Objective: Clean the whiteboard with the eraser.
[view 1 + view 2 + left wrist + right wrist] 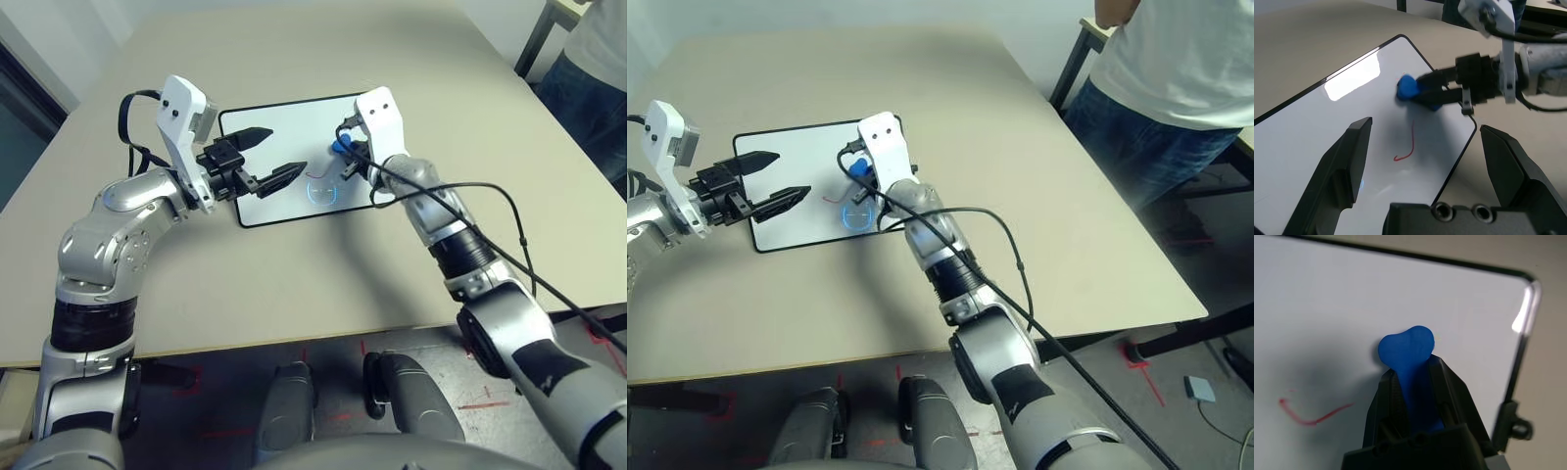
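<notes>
Pinching the blue eraser [1413,362] between its fingers, your right end effector [1415,401] is over the right-hand part of the whiteboard [284,137], near a side edge. You have the board lying flat on the bench [950,88], its thin black frame [1425,257] all around it and a small black knob [1520,429] on the side edge close to the eraser. Bare bench surrounds the board, giving you open room beyond its far edge and between its near edge and the bench's front edge. Your left end effector [1427,181] is spread wide and empty above the board's left part, well apart from the eraser. Between the two sits a curved red mark [1410,147], with a blue round reflection [321,191] just beside it. Black cables [470,227] loop over your right forearm. Past the bench's right side, you have a person in a white shirt [1185,69] and jeans standing.
</notes>
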Controlling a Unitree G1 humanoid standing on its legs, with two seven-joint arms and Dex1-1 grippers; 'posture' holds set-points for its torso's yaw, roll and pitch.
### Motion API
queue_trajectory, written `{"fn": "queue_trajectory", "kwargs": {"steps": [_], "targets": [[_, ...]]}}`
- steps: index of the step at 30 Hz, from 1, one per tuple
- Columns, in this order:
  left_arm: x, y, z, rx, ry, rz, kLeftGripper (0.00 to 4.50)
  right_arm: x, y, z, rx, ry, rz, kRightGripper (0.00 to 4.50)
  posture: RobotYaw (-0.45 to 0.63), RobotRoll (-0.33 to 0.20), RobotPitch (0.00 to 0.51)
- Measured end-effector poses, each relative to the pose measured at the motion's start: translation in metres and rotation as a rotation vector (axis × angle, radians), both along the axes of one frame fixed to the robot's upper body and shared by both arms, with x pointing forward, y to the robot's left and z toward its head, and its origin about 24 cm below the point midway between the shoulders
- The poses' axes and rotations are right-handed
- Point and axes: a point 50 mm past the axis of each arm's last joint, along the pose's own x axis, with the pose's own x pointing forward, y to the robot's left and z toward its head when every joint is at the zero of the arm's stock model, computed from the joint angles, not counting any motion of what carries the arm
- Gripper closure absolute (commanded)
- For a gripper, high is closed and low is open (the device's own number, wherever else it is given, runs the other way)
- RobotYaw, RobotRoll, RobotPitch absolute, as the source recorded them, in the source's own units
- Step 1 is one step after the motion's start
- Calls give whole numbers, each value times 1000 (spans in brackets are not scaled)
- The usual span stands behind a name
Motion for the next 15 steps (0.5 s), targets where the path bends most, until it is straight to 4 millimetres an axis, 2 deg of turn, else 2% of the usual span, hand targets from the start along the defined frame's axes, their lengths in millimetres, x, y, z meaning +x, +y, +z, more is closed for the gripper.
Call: {"fn": "queue_trajectory", "kwargs": {"steps": [3,8,15], "targets": [[0,0,0,0,0,0,0,6,-5,8,11,-30,-28,3683,131,0,131],[0,0,0,0,0,0,0,5,-2,8,27,-40,-20,3685,132,0,133],[0,0,0,0,-1,-1,0,-14,15,-15,9,13,67,3686,131,0,135]]}}
